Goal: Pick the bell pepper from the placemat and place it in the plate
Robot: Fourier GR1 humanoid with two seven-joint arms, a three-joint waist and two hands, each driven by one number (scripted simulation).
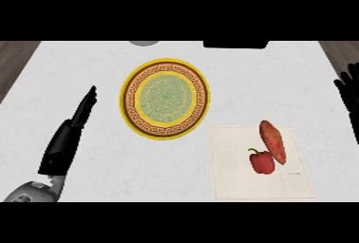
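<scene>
- Counter (84, 61): a pale, marbled top that fills the head view; everything below lies on it.
- Plate (129, 99): round, with a yellow rim, a brown patterned band and a green centre. It sits near the middle of the counter, and nothing lies in it.
- Placemat (235, 182): a pale rectangle at the lower right, just beside the plate's lower right rim.
- Bell pepper (262, 162): red, with a short green stem pointing to the upper left. It rests on the placemat, near the mat's centre, apart from the plate and from both hands.
- Sweet potato (272, 141): long and orange-brown, lying lengthwise on the placemat. Its lower end meets the pepper's upper right side.
- Left hand (67, 137): black, on a grey forearm rising from the lower left corner. It is seen edge-on with its fingers straight, pointing toward the far side of the counter. It holds nothing and lies left of the plate, well apart from the pepper.
- Right hand (348, 95): only partly visible at the right edge, with its fingers up and relaxed. It grasps nothing and rests beyond the placemat's far right corner.
</scene>
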